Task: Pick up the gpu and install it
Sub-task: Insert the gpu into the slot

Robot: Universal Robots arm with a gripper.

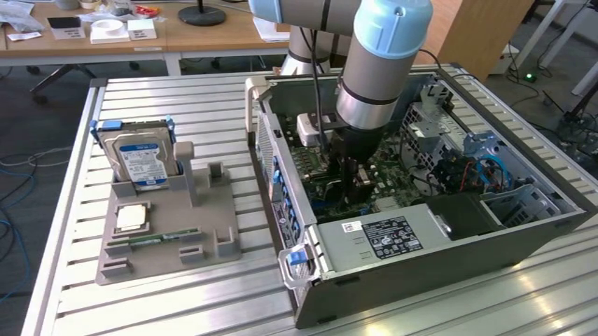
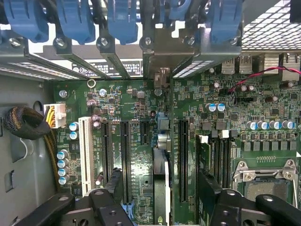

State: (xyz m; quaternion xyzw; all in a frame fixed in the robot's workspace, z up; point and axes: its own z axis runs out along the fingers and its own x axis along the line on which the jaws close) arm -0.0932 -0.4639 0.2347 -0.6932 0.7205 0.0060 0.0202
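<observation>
Arm: the Universal Robots arm reaches down from the far side into the open computer case point(image 1: 309, 294), which lies on its side on the exterior view's right of the slatted metal surface point(image 1: 140, 308).

Hand: the hand point(image 1: 353, 171) is low over the motherboard point(image 2: 136, 108) near the middle of the case. It is released: its two black fingers point(image 2: 115, 183) stand apart with nothing clamped between them.

Gpu: the gpu point(image 2: 162, 160) stands on edge in a motherboard slot. In the wrist view it appears as a thin dark edge. It runs straight toward the slot openings in the case wall, where its silver bracket point(image 2: 162, 75) sits under the row of blue latches point(image 2: 122, 19).

Gpu against hand: the card lies midway between the two fingers, with a clear gap on each side. Neither finger touches it.

Neighbours on the board: empty long black slots lie on both sides of the card, with a white slot point(image 2: 86, 155) further off and the CPU socket point(image 2: 265, 181) on the other side.

Holder: a grey parts holder point(image 1: 168, 255) lies on the exterior view's left, well apart from the case.

On the holder: a hard drive point(image 1: 140, 157) stands upright at the far end, with a processor chip point(image 1: 131, 217) and a green memory stick point(image 1: 164, 238) nearer.
</observation>
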